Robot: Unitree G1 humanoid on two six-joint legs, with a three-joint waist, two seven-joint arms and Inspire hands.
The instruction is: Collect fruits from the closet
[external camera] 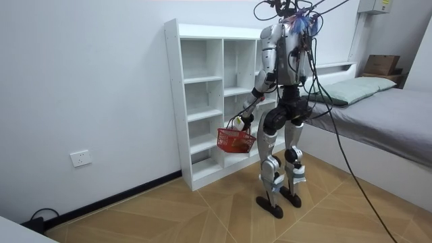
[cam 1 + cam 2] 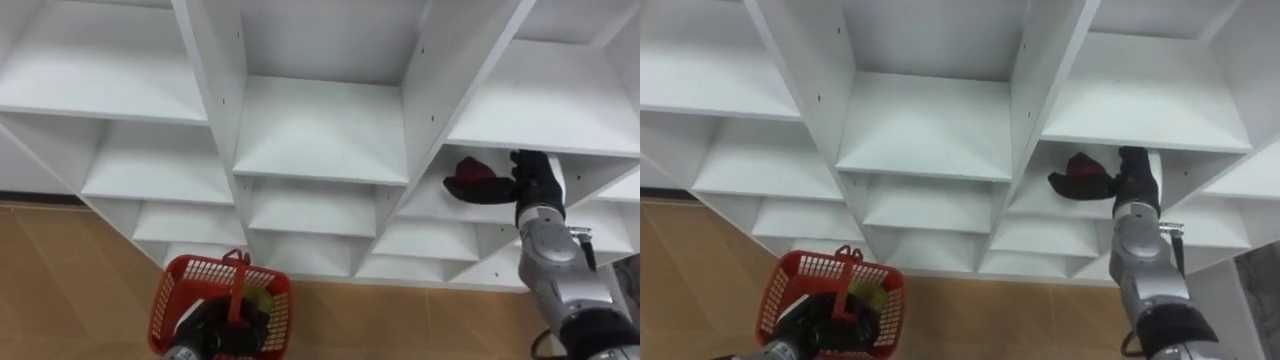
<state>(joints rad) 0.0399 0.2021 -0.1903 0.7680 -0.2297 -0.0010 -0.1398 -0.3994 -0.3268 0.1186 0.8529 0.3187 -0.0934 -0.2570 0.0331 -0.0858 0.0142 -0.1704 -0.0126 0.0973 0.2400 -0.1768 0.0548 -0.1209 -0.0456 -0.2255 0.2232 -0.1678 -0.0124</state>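
White closet shelving [image 2: 320, 130]: dark red fruit [image 2: 468, 180] in cubby at 3 o'clock, right hand [image 2: 535, 182] beside it, fingers' grasp cannot be told. At 7 o'clock, left hand [image 2: 215, 330], fingers clenched on red basket [image 2: 175, 280] handle. Risk: a loose hold would drop the fruit short of the basket.

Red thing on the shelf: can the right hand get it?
Probably yes. The right hand is inside that open shelf, right beside the red thing, with nothing between them.
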